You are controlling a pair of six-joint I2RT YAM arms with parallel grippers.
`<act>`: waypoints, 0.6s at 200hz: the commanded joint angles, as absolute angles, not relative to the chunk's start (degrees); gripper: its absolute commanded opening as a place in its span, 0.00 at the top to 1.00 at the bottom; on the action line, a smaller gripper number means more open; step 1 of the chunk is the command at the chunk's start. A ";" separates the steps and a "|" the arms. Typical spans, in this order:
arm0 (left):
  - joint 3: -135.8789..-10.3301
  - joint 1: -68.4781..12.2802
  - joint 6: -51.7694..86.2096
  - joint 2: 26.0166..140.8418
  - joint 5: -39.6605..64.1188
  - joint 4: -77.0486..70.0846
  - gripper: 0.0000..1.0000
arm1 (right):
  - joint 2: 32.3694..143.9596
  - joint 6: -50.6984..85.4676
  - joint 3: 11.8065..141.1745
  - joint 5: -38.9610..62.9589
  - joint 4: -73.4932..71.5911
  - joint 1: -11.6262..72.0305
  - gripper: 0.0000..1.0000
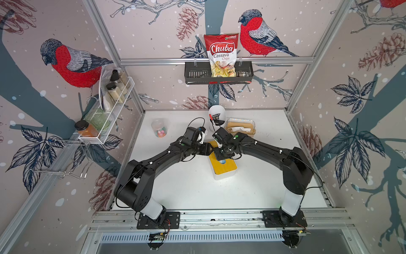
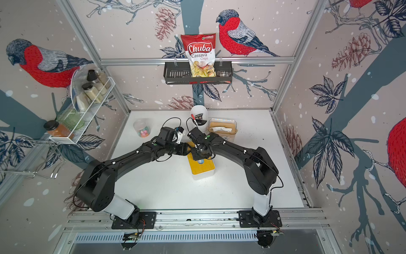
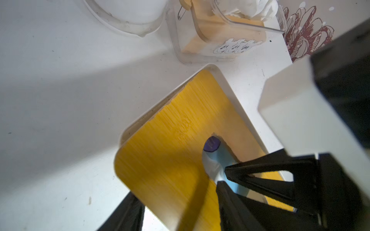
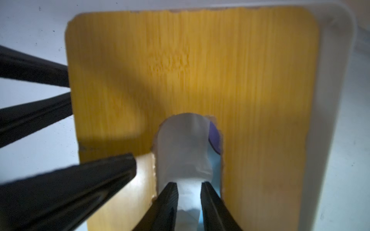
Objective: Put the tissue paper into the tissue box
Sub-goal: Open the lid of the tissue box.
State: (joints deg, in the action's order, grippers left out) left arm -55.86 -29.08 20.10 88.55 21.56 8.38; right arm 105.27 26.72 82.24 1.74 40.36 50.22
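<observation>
The tissue box is white with a yellow bamboo lid and stands mid-table. Pale tissue paper shows through the lid's oval slot. My right gripper points down into the slot, its fingers apart. My left gripper is open. It straddles the lid beside the slot, one finger by the lid's long edge and the other over its top. The box's inside is hidden.
Behind the box stand a clear container holding a wooden insert and tissue, a white cup with a pen, and a candy jar. A chips bag sits in a wall shelf. A spice rack hangs on the left wall.
</observation>
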 commanded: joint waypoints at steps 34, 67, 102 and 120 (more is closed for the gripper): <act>-56.68 -28.52 20.51 84.85 21.07 2.98 0.40 | 104.42 24.17 83.06 5.15 38.66 50.81 1.00; -56.87 -27.70 20.87 83.51 21.91 3.16 0.39 | 103.58 24.15 82.81 5.36 38.02 51.12 1.00; -56.86 -27.18 20.83 82.97 22.44 4.56 0.37 | 103.05 24.47 82.88 4.77 37.70 51.20 1.00; -56.86 -27.07 20.99 83.12 22.85 4.91 0.38 | 103.49 24.70 83.23 4.41 37.95 51.09 1.00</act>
State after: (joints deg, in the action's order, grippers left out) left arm -56.16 -27.51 21.12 83.50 20.82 8.10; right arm 103.42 25.91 82.81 2.55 37.39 50.70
